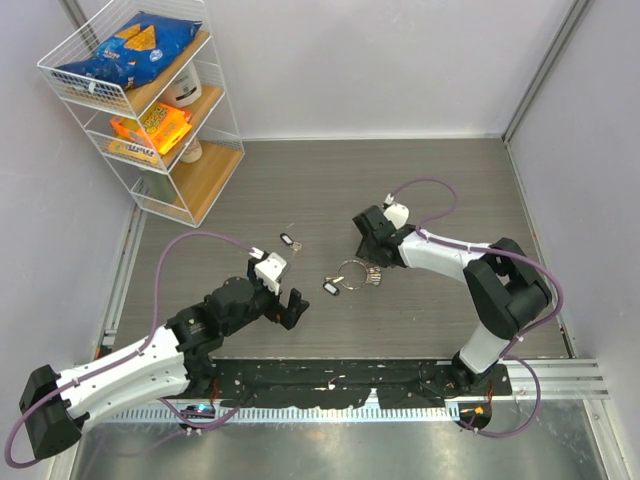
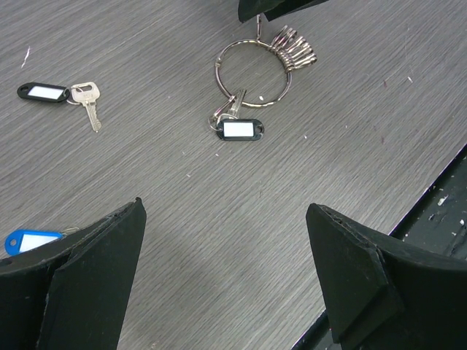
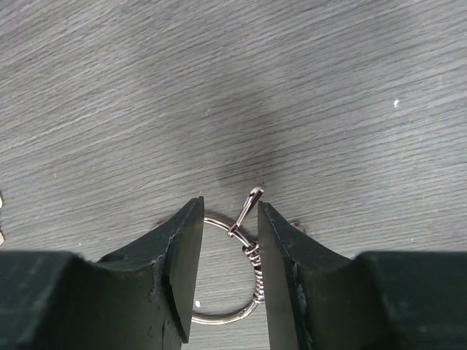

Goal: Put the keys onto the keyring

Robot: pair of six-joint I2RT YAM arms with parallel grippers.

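Note:
The keyring point(image 1: 350, 272) lies mid-table, with a bunch of silvery clasps point(image 1: 373, 277) on its right side and a black-tagged key point(image 1: 329, 287) at its lower left. My right gripper point(image 1: 363, 252) is over the ring's far edge. In the right wrist view, the right gripper point(image 3: 230, 204) is narrowly open and straddles the keyring point(image 3: 219, 318). One clasp point(image 3: 248, 208) stands up by the right finger. My left gripper point(image 2: 226, 211) is wide open and empty, well short of the keyring point(image 2: 217, 73). A loose key point(image 2: 89, 102) with a black tag lies to the left. A blue tag point(image 2: 29, 239) peeks out behind the left finger.
A white wire shelf point(image 1: 150, 100) with snack bags stands at the back left. The same loose tagged key point(image 1: 288, 240) lies left of the right gripper. A black rail point(image 1: 330, 380) runs along the table's near edge and also shows in the left wrist view point(image 2: 438, 211).

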